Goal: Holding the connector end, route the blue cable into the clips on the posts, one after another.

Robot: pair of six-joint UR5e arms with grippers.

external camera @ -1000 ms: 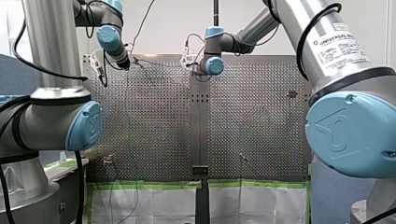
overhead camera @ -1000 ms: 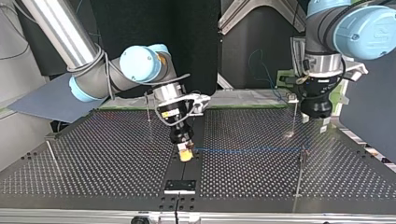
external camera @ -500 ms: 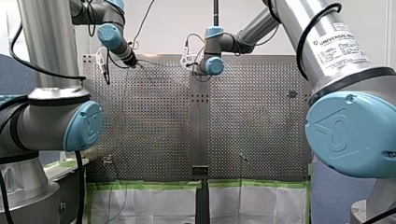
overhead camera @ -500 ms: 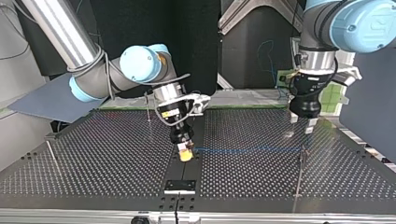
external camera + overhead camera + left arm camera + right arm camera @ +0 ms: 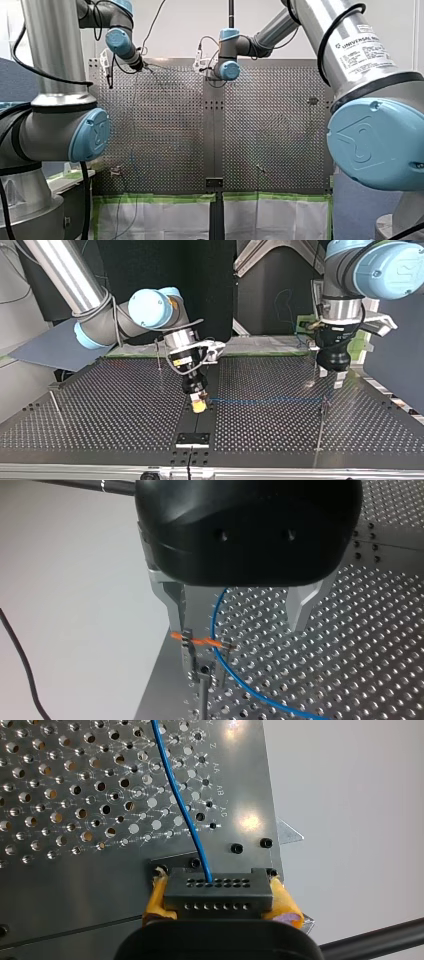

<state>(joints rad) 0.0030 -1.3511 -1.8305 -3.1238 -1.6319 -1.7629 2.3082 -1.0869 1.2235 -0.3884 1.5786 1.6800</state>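
Your right tool [image 5: 199, 404] pinches the black connector [image 5: 218, 892] between its yellow pads, low over the middle of the counter [image 5: 100, 410], apparently to anchor that end. The blue cable [image 5: 265, 400] runs taut from it toward the top view's right. There your left tool [image 5: 241, 625] hangs with its metal fingers spread wide, gripping nothing. It straddles the cable just above the orange-tipped clip [image 5: 202, 642] on its post [image 5: 202, 695], a stance suited to pressing the line home. Whether the cable is seated cannot be told. Since half a second ago, the left tool has dropped and shifted toward the top view's right; the right tool has not moved.
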